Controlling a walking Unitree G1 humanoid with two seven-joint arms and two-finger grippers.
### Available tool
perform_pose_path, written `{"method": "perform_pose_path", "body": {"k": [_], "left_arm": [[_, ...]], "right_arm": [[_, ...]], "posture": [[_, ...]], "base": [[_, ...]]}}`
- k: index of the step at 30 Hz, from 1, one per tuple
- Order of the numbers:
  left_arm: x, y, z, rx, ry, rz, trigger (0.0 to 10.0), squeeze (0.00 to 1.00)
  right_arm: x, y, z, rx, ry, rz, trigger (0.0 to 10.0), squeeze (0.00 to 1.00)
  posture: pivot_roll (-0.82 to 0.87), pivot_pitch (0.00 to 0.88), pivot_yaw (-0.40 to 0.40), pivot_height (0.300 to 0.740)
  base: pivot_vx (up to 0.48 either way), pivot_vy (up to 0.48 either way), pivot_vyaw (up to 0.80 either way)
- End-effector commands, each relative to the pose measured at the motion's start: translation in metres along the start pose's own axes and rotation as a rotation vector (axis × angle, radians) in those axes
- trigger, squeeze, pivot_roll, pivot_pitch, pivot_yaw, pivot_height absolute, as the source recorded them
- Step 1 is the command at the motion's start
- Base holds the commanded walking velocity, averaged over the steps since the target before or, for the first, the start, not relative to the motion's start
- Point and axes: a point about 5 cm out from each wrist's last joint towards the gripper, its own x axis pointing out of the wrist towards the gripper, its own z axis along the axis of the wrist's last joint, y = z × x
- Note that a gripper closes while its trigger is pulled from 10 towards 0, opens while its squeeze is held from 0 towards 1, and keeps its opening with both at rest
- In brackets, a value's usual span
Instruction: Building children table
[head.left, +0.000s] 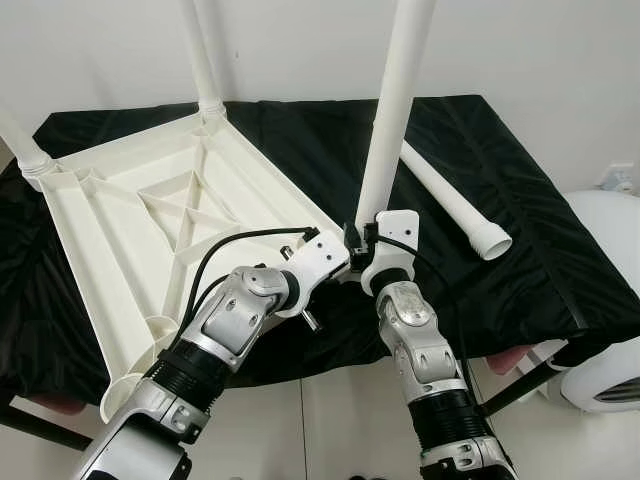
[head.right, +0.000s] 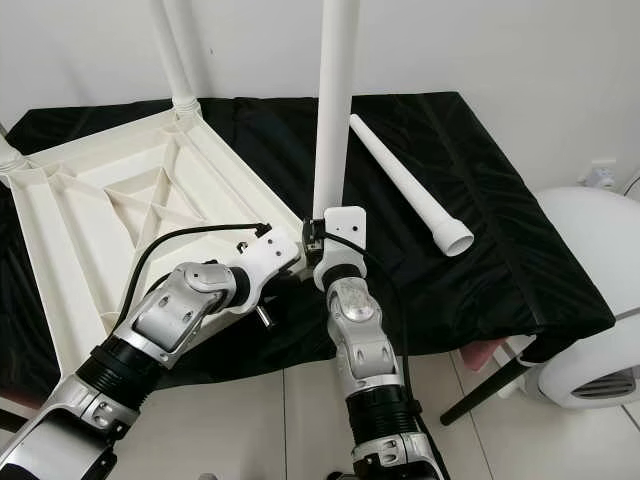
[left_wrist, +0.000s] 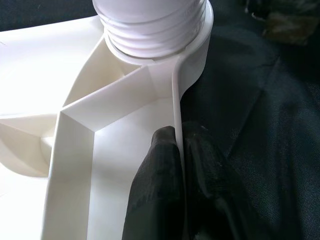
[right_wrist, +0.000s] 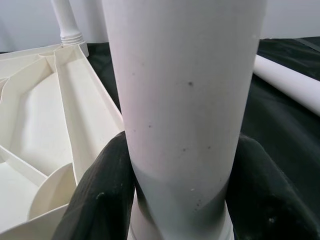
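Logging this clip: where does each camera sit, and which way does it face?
Left eye: head, looking down at upturned tabletop; both arms show.
Right eye: same scene; loose leg lies on black cloth.
Left wrist: along fingers pinching tabletop rim.
Right wrist: along fingers clamping upright leg.
Left wrist view shows that leg's threaded socket.

White wall (head.left: 520, 50), pale tiled floor (head.left: 330, 420)

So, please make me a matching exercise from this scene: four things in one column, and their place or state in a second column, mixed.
Things:
1. left gripper
2. right gripper
3. loose table leg
4. upturned tabletop

States:
A. lies flat on the black cloth
B. shut on the upright table leg
C. pinches the tabletop's edge wall
D. rests underside up, ribs showing

Pairs: 1-C, 2-B, 3-A, 4-D
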Motion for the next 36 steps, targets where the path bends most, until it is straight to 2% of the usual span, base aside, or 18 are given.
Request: {"method": "perform_pose_path", "body": {"k": [1,2,5,13,20,21,23,24,26,28,30,34,36], "left_arm": [[0.002,-0.004,0.000,0.026,0.006,-0.017,10.0,0.00],[0.003,-0.004,0.001,0.026,0.006,-0.016,10.0,0.00],[0.003,-0.003,0.001,0.025,0.004,-0.014,10.0,0.00],[0.003,-0.002,0.002,0.026,0.003,-0.014,10.0,0.00],[0.002,-0.002,0.001,0.024,0.004,-0.013,10.0,0.00],[0.002,-0.002,0.001,0.024,0.005,-0.013,10.0,0.00],[0.002,-0.002,0.001,0.024,0.005,-0.013,10.0,0.00],[0.002,-0.002,0.001,0.022,0.006,-0.011,10.0,0.00],[0.002,-0.002,0.001,0.022,0.006,-0.011,10.0,0.00],[0.002,-0.002,0.000,0.021,0.006,-0.011,10.0,0.00],[0.002,-0.003,0.000,0.022,0.006,-0.016,10.0,0.00],[0.003,-0.004,0.000,0.022,0.006,-0.019,10.0,0.00],[0.003,-0.004,0.001,0.021,0.003,-0.020,10.0,0.00]], "right_arm": [[-0.003,-0.003,-0.014,0.012,0.076,-0.029,10.0,0.07],[-0.003,-0.006,-0.015,0.039,0.081,-0.028,10.0,1.00],[-0.002,-0.009,-0.014,0.056,0.080,-0.025,10.0,1.00],[-0.003,-0.015,-0.015,0.008,0.077,0.018,10.0,1.00],[-0.002,-0.032,-0.014,-0.039,0.070,0.107,10.0,1.00],[-0.002,-0.036,-0.011,-0.062,0.057,0.142,10.0,0.33],[-0.002,-0.039,-0.010,-0.078,0.048,0.165,10.0,0.33],[-0.003,-0.046,-0.004,-0.074,0.025,0.242,10.0,0.00],[-0.003,-0.046,-0.004,-0.074,0.025,0.242,10.0,0.00],[-0.006,-0.048,0.002,-0.092,-0.002,0.370,10.0,0.00],[-0.006,-0.052,0.005,-0.100,-0.008,0.439,10.0,0.00],[-0.001,-0.062,0.008,-0.068,-0.006,0.461,10.0,0.00],[0.001,-0.067,0.009,-0.056,-0.010,0.517,10.0,0.00]], "posture": [[-0.09,0.106,0.029,0.740],[-0.09,0.103,0.030,0.740],[-0.09,0.105,0.030,0.740],[-0.09,0.110,0.035,0.740],[-0.09,0.114,0.034,0.740],[-0.09,0.114,0.033,0.740],[-0.09,0.114,0.033,0.740],[-0.09,0.117,0.032,0.740],[-0.09,0.117,0.032,0.740],[-0.09,0.117,0.035,0.740],[-0.10,0.117,0.036,0.740],[-0.09,0.116,0.037,0.740],[-0.09,0.109,0.040,0.740]], "base": [[0.000,0.000,0.00],[0.000,0.000,0.00],[0.000,0.000,0.00],[0.000,0.000,0.00],[0.000,0.000,0.00],[0.000,0.000,0.00],[0.000,0.000,0.00],[0.000,0.000,0.00],[0.000,0.000,0.00],[0.000,0.000,0.00],[0.000,0.000,0.00],[0.000,0.000,0.00],[0.000,0.000,0.00]]}}
